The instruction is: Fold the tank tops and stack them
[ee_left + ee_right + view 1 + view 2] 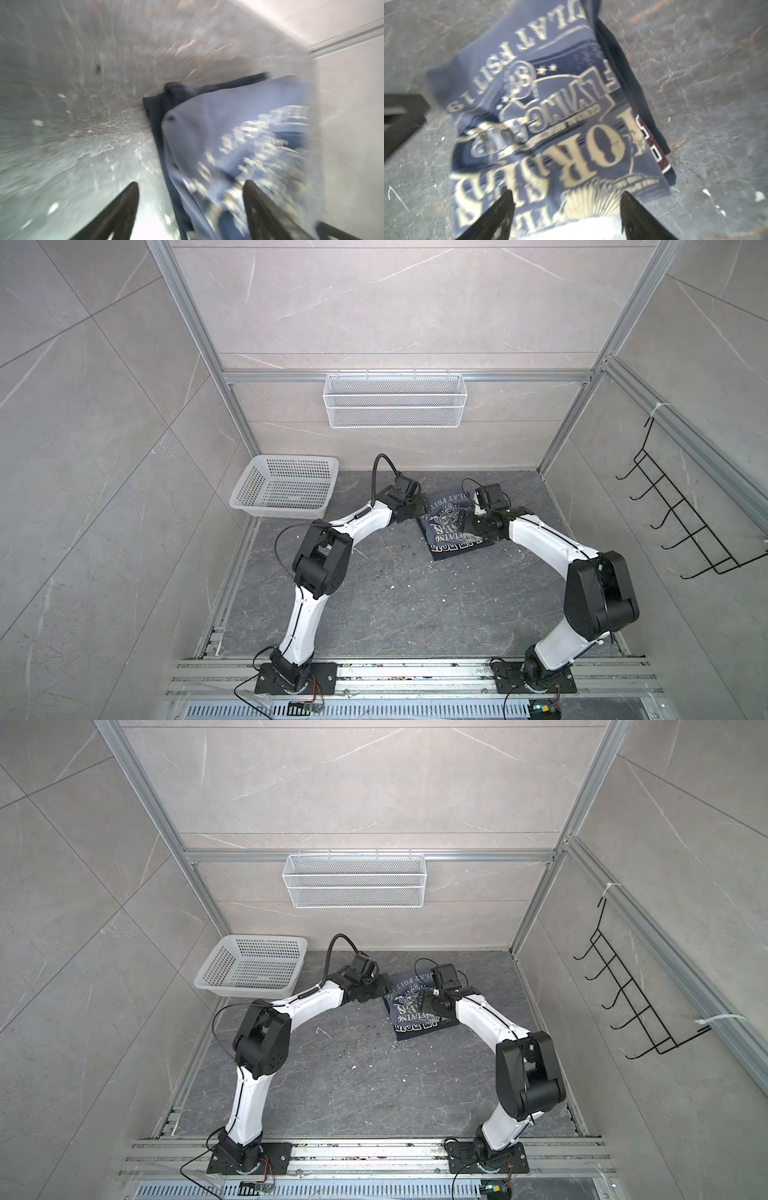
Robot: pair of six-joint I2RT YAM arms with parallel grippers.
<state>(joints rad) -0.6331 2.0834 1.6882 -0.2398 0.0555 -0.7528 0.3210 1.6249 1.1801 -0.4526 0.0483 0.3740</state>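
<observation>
Slate blue-grey tank top [442, 531] lies folded on the navy tank top [618, 68], stacked on the surface [395, 601] right of centre. Left jaws spread at the stack's left edge, right jaws spread just above the lettering; neither pinches cloth.

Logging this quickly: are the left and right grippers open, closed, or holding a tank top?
Left gripper: jaws open, holding nothing.
Right gripper: jaws open above the blue-grey tank top, holding nothing.

Bare tabletop [395, 605] near side, basket [278, 512] far left, tank tops [440, 531] far centre-right
</observation>
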